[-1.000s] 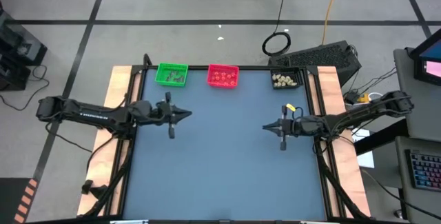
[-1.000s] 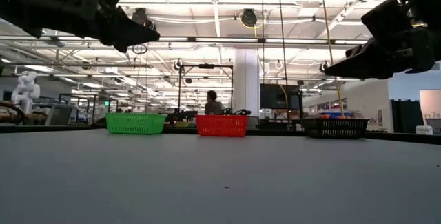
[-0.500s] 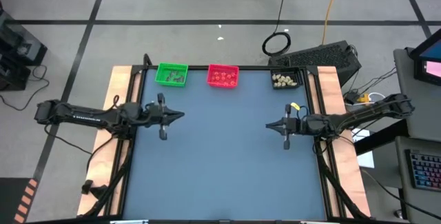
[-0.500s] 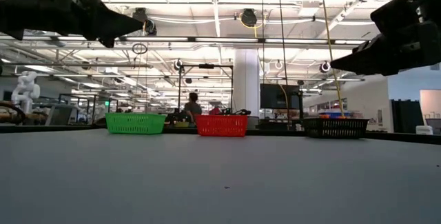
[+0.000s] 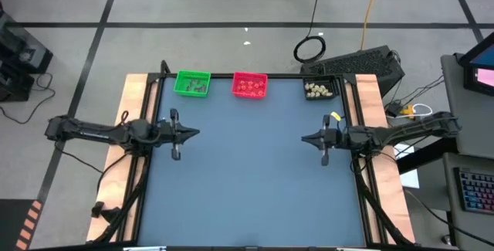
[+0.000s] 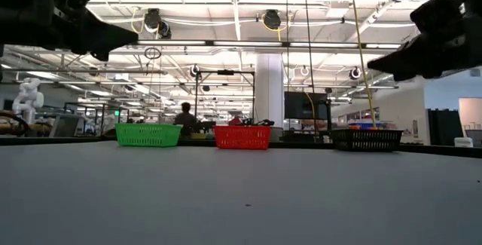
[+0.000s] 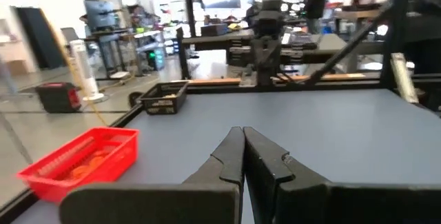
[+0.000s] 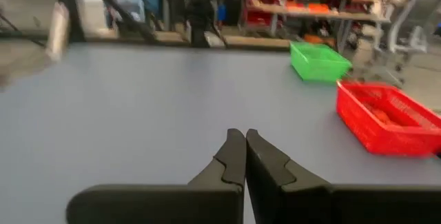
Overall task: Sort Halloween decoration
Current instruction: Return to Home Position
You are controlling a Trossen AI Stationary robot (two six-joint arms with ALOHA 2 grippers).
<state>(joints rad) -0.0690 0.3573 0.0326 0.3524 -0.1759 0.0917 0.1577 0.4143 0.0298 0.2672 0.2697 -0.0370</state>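
Note:
The tiny trinkets lie in three small baskets along the table's far edge: a green basket point(image 5: 192, 83), a red basket point(image 5: 249, 86) with orange-red pieces, and a black basket point(image 5: 320, 89) with cream-white pieces. My left gripper point(image 5: 197, 133) is shut and empty, high above the table's left side. My right gripper point(image 5: 302, 137) is shut and empty, high above the right side. Both fingertips point toward the table's middle. In the left wrist view the fingers point(image 7: 242, 136) meet; in the right wrist view the fingers point(image 8: 244, 138) meet too.
The blue table top point(image 5: 247, 181) lies between the arms. Wooden side rails point(image 5: 131, 127) run along the left and right edges. In the low view a person point(image 6: 184, 117) stands in the room behind the green basket point(image 6: 147, 134).
Both arms have drawn back from the table's middle: my left gripper toward the left edge and a little toward the near edge, my right gripper slightly toward the right edge. Both stay shut and high. The person in the room has walked to the left.

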